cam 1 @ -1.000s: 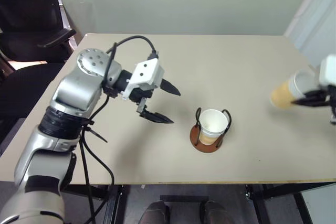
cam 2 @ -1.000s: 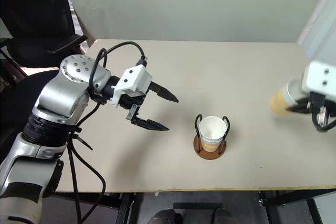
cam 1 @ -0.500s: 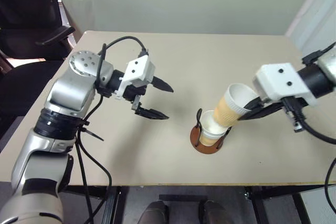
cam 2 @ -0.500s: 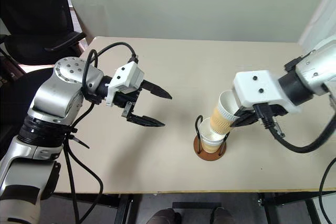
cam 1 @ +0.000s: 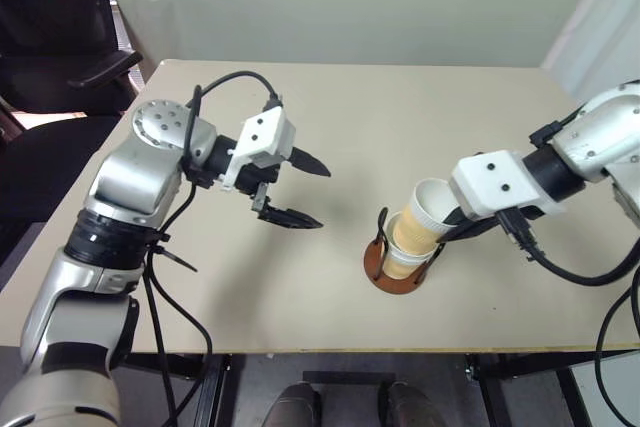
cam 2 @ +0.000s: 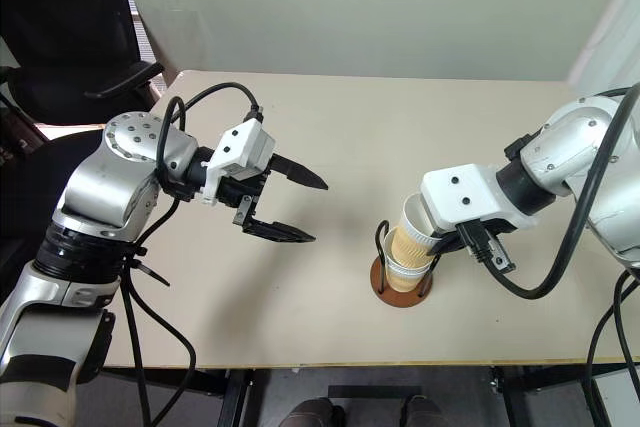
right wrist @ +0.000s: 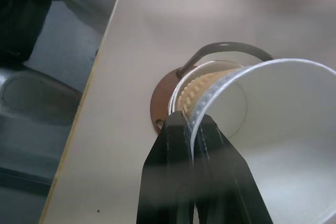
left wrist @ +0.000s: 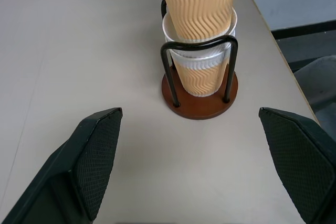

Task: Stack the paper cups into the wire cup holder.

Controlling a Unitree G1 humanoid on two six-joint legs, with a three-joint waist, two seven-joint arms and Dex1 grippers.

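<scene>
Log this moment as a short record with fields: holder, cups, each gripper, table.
holder: wire cup holder stands upright near the table's front edge, two nested paper cups seated in it
lower cups: upright between the wire loops
upper cup: tilted, its bottom entering the lower cups, not fully nested
right gripper: shut on the upper cup's rim, one finger inside, one outside
left gripper: open, holding nothing, apart from the holder on its left side
table: beige top

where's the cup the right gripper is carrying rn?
In the left eye view, the held paper cup sits right of table centre, tilted, its bottom already inside the cups standing in the wire cup holder; the right gripper pinches its rim.
</scene>
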